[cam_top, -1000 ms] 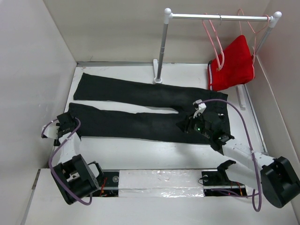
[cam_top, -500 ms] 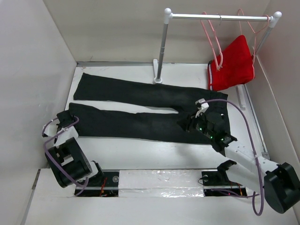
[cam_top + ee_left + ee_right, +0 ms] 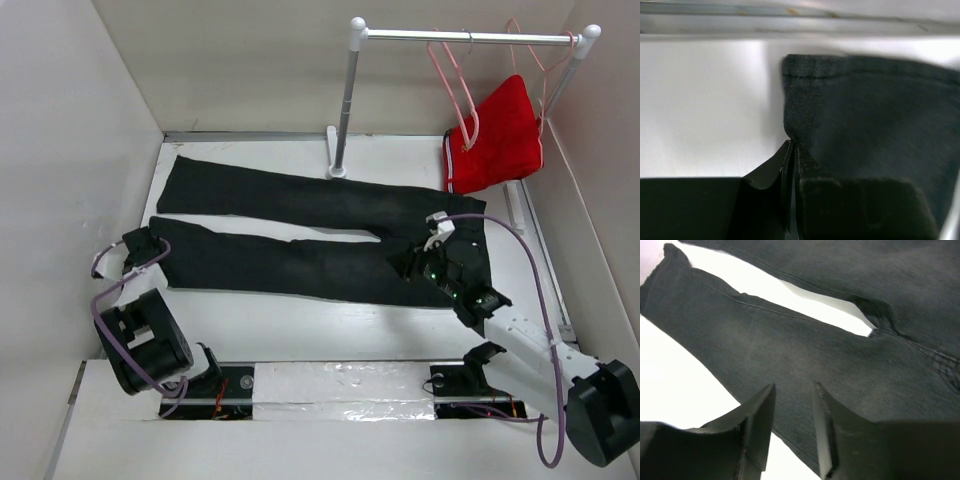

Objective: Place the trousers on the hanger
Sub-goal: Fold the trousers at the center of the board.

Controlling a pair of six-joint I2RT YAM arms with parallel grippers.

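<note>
Two matte charcoal-denim legs lie flat; left gripper (image 3: 791, 146) pinches the nine-o'clock hem of the trousers (image 3: 300, 262), right gripper (image 3: 794, 389) hovers slightly parted at three.

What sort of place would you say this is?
Probably a lab test cell for garment handling: white enclosing walls, a small clothes rail with a pink hanger, and trousers laid flat.

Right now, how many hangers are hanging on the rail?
2. One empty pale-pink hanger hangs on the rail, near its middle; the other hanger hangs at its right end, carrying the red shorts. No other shows, though the shorts could hide one.
</note>
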